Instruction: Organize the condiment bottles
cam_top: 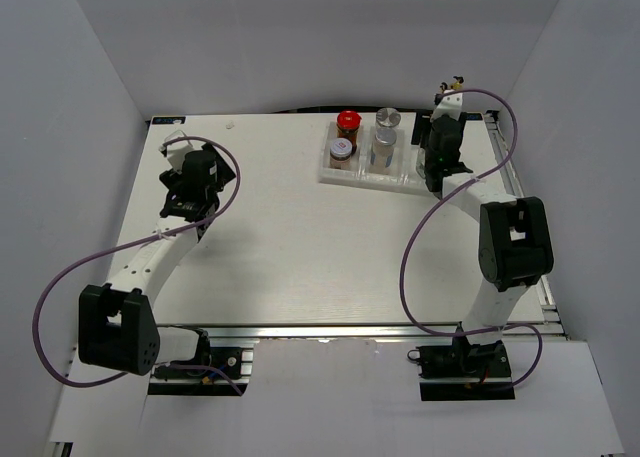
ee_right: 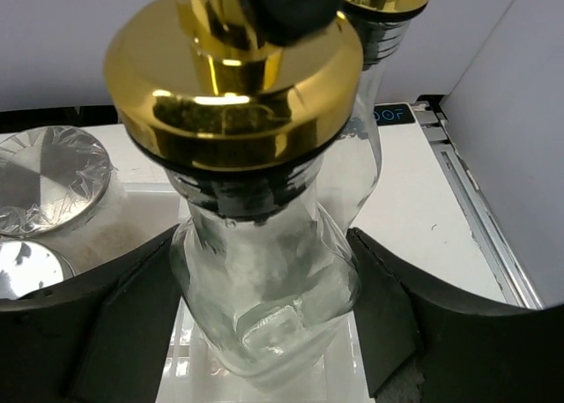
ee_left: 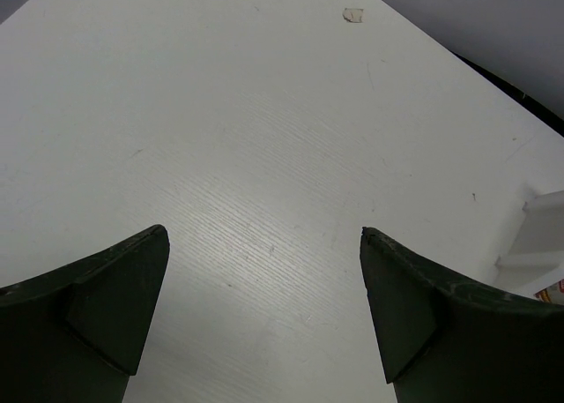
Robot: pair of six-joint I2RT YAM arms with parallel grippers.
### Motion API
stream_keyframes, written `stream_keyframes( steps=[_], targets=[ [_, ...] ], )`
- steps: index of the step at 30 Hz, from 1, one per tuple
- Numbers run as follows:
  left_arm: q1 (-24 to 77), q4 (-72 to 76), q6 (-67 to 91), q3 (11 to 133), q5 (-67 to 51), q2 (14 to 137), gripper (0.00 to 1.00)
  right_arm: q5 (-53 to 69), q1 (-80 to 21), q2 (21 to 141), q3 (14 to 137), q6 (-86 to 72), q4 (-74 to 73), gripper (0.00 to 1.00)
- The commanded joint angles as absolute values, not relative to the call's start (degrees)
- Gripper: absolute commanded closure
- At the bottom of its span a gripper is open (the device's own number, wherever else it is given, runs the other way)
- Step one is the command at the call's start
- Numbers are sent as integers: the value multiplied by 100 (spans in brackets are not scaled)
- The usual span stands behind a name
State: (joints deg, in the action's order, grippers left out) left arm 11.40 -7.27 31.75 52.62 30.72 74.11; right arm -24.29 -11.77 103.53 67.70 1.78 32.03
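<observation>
My right gripper (ee_right: pixel 264 284) is shut on a slim clear gold-capped bottle (ee_right: pixel 264 244) and holds it upright over the right compartment of the white tray (ee_right: pixel 176 368). A second gold-capped bottle (ee_right: pixel 374 15) stands just behind it. In the top view the right gripper (cam_top: pixel 432 162) hides all but the tops of both bottles. The red-capped jar (cam_top: pixel 348 123), the silver-capped bottle (cam_top: pixel 386 127) and the short pale-lidded jar (cam_top: pixel 341 149) stand in the tray (cam_top: pixel 365 177). The silver cap (ee_right: pixel 48 178) and pale lid (ee_right: pixel 26 266) show left of my fingers. My left gripper (cam_top: pixel 185 162) is open and empty over bare table (ee_left: pixel 264 244).
Grey walls close in the table at the back and both sides. A small white speck (ee_left: pixel 352 15) lies near the back edge. A corner of the tray (ee_left: pixel 538 244) shows at the right of the left wrist view. Purple cables loop off both arms.
</observation>
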Motion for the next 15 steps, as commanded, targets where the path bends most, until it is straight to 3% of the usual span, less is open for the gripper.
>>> stream_keyframes(
  steps=[1, 2, 3, 4, 8, 15],
  targets=[
    [1099, -642, 3094, 5212, 3112, 7322, 2, -2786, -1143, 10186, 6900, 44, 4210, 63],
    [1090, -624, 3076, 5212, 3094, 7313, 2, -2847, -1143, 10195, 6891, -113, 4184, 49],
    [1099, -650, 3076, 5212, 3076, 7304, 2, -2856, -1143, 10195, 6899, -114, 4070, 48],
    [1099, -676, 3076, 5221, 3059, 7304, 2, -2883, -1143, 10195, 6908, -140, 3974, 32],
    [1090, -668, 3138, 5256, 3067, 7304, 2, -3119, -1143, 10099, 6917, -360, 3656, 14],
    [1090, -843, 3243, 5519, 3138, 7374, 2, -3041, -1151, 9827, 6961, -352, 3103, 11]
  ],
)
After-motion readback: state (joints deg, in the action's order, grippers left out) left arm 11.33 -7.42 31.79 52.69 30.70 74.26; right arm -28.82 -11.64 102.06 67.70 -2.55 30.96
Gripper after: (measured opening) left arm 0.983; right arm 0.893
